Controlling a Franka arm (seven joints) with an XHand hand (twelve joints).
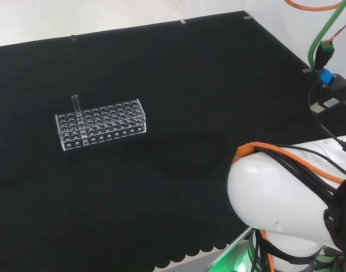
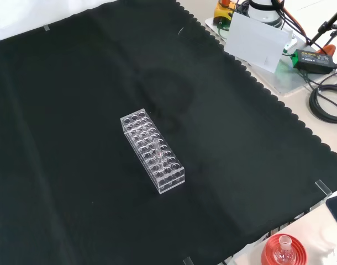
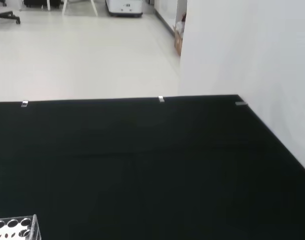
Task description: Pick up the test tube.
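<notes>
The test tube [image 1: 75, 105] stands upright in a clear plastic rack [image 1: 102, 123] on the black cloth of the bench [image 1: 178, 79]. In the head view it sits in a hole near the rack's left end, in a nearer row, and its open top rises well above the rack's top plate. In the front view the same tube [image 2: 158, 150] shows faintly toward the rack's [image 2: 152, 149] nearer end. I see just 1 tube in the rack; the other holes look empty.

The step in hand looks like the approach, already begun. How the fingers stand I cannot tell. The arm's white link [image 1: 286, 198] is well apart from the rack, to its right in the head view.

To do this well, I would come down over the tube's free top, pinch the bare glass above the rack, and lift straight up along the tube's axis so it clears its hole without tipping or dragging the light rack.

Around the rack the cloth is bare, so nothing blocks the way in. A red ribbed stand [image 2: 283, 251] with a small flask [image 2: 283, 245] sits off the cloth's near edge in the front view, well apart from the rack, and cables [image 2: 327, 102] lie beyond the cloth's far side.
</notes>
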